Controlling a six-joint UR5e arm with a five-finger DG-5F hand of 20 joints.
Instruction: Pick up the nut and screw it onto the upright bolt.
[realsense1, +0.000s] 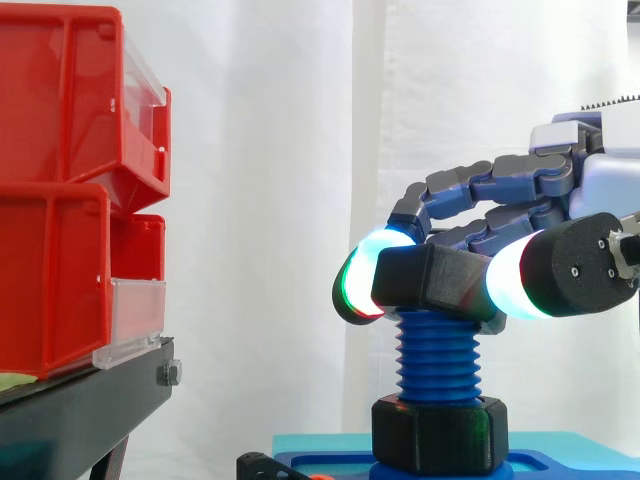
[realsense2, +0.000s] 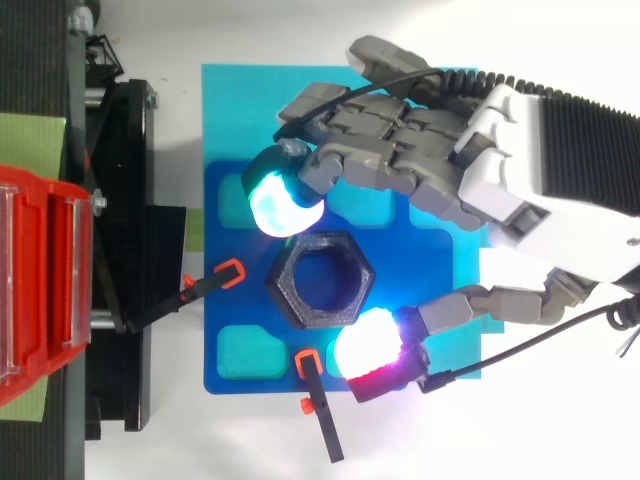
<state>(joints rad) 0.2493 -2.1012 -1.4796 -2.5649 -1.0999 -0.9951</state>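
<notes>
Clearly rigid and probably light, the black hex nut (realsense1: 430, 280) atop the blue threaded bolt (realsense1: 440, 365) sits pinched across opposite sides by the hand (realsense2: 540, 170).

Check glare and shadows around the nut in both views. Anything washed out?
Side view: the hand's glowing pads flanking the nut burn near white at their centres, and a green gleam sits on the black collar at the foot of the bolt. Top view: the pads read cyan-white and pink-white, the lower one edged magenta and red; the nut's facets are readable.
</notes>
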